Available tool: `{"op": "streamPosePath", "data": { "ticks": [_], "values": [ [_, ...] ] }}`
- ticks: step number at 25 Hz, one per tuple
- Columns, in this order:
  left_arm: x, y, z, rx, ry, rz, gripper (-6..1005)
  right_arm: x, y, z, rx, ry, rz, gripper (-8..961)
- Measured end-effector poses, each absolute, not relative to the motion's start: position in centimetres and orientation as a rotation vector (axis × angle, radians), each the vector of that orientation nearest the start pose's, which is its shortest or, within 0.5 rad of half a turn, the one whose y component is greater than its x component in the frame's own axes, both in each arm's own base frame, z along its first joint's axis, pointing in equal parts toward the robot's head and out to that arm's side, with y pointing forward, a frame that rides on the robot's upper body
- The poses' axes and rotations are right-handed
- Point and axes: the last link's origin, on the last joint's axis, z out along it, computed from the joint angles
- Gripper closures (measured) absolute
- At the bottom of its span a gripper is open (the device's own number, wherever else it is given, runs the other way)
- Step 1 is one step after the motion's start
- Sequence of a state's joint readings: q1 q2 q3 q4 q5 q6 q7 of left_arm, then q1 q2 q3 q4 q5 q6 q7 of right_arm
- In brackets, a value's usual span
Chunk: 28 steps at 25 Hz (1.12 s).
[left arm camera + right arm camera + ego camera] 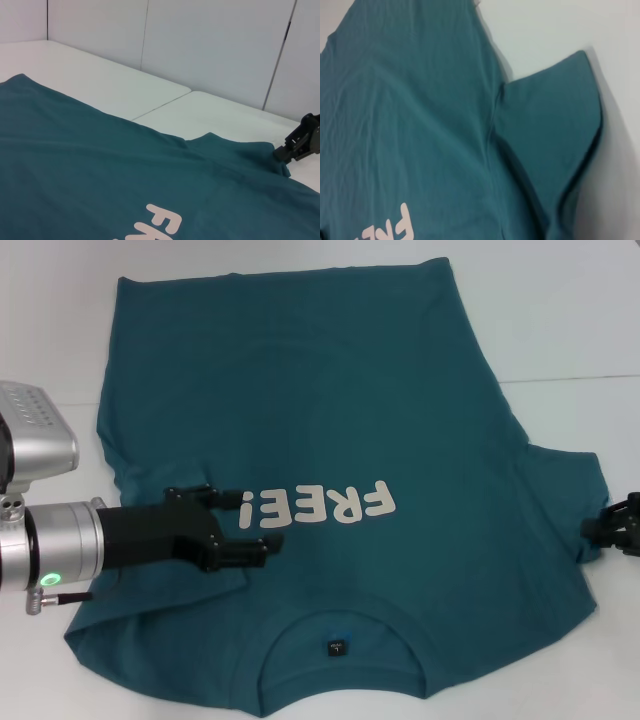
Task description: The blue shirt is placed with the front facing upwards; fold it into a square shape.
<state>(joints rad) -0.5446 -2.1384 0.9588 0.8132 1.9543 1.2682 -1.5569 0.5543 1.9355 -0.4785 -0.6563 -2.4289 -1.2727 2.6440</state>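
- Lying face up on the white table, the dark teal-blue cotton shirt was spread flat, collar at 6 o'clock.
- The left gripper was held over the lettering, fingers apart.
- The right gripper was seen at the 3 o'clock sleeve; its finger state could not be told.

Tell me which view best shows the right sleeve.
Right wrist view: the right sleeve fills part of it, edge lifted off the table. Head view shows it small beside the right hand. Left wrist view catches it only from afar.

Blue shirt flat on table; left gripper over chest; right gripper at right sleeve edge.
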Motion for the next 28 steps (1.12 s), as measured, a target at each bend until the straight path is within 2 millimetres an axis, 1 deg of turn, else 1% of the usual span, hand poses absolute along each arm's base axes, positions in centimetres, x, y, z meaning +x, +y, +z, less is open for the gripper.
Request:
{"op": "streamPosePath", "data": {
  "ticks": [2, 9, 13, 18, 22, 24, 28],
  "values": [
    [-22.7, 36.6, -2.6, -2.671, -0.6, -0.499, 93, 36.0, 35.5, 8.0, -1.635, 2.07, 0.466, 569],
    [-22.7, 36.6, -2.5, -2.667, -0.598, -0.499, 93, 36.2, 35.4, 9.2, -1.629, 2.075, 0.46, 811],
    [-22.7, 36.6, -2.4, -2.663, -0.601, -0.501, 93, 36.0, 35.3, 9.8, -1.645, 2.073, 0.466, 954],
    [-22.8, 36.7, -2.2, -2.653, -0.608, -0.506, 93, 35.6, 34.9, 10.1, -1.681, 2.087, 0.454, 937],
    [-22.8, 36.7, -2.2, -2.654, -0.607, -0.508, 93, 35.8, 34.7, 10.9, -1.671, 2.085, 0.448, 923],
    [-22.7, 36.8, -2.2, -2.655, -0.605, -0.509, 93, 35.9, 34.7, 10.9, -1.674, 2.083, 0.42, 916],
    [-22.6, 36.8, -2.2, -2.657, -0.598, -0.508, 92, 36.1, 34.7, 10.8, -1.676, 2.077, 0.371, 812]
  ]
}}
